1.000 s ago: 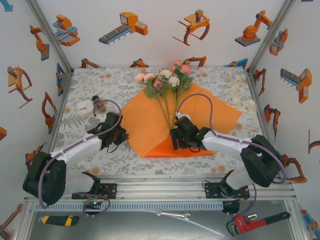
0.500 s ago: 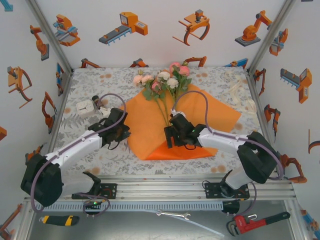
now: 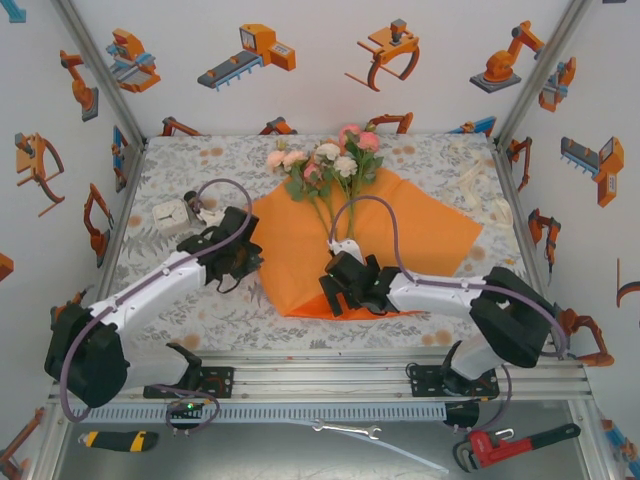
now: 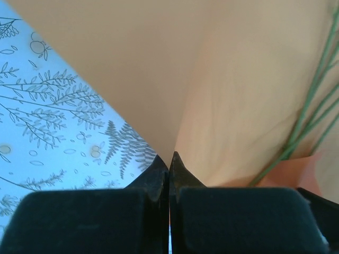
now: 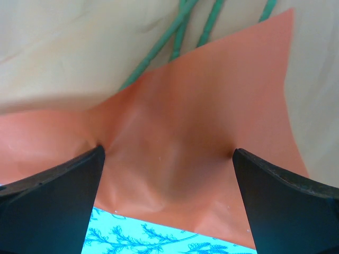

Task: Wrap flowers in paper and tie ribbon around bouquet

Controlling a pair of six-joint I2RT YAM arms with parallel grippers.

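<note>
The orange paper lies spread on the tablecloth with its near corner folded up. The flowers rest on it, heads to the far side and stems running toward the fold. My left gripper is shut on the paper's left edge, which rises from the jaw tips; stems show at the right. My right gripper stands wide open over the folded flap, both fingertips touching it. The cream ribbon lies at the back right of the table.
A white box and a small dark object sit at the left of the table. Walls with orange stickers close in three sides. A red pipe wrench, a spanner and a utility knife lie below the near rail.
My right gripper has opened wide and slid left and nearer along the folded flap. My left gripper has moved toward the paper's left edge and shut on it.
</note>
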